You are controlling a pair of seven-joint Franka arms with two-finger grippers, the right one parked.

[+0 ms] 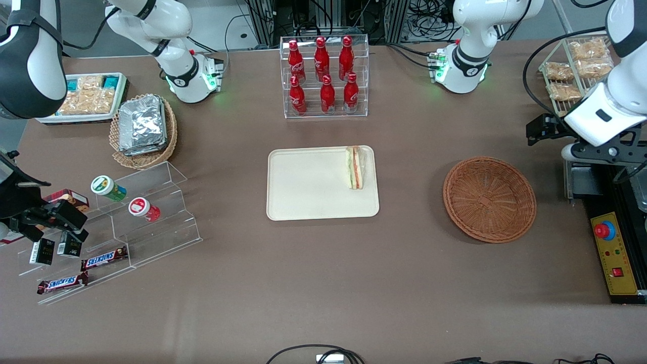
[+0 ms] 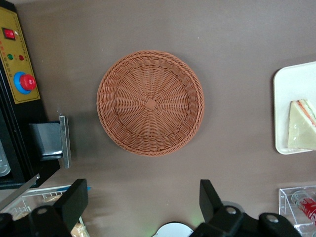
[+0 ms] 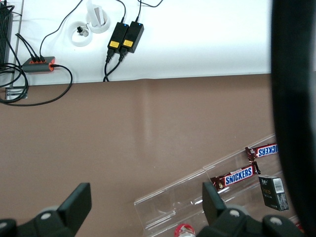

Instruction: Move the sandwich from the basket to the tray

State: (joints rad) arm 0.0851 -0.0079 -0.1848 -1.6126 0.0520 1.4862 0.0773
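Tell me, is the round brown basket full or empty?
Empty: the basket shows only bare weave. The sandwich lies on the tray; the open tool hovers high above the basket.

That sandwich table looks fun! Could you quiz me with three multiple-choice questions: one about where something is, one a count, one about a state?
1. Where is the sandwich?
A. in the basket
B. on the tray
C. on the bare table

2. How many red bottles stand in the clear rack?
A. four
B. six
C. eight

3. The gripper is:
A. open, holding nothing
B. shut on the sandwich
C. shut on a bottle

Answers:
1 B: it lies on the tray, while the basket is empty.
2 B: six red bottles show.
3 A: its fingers stand apart, high above the basket.
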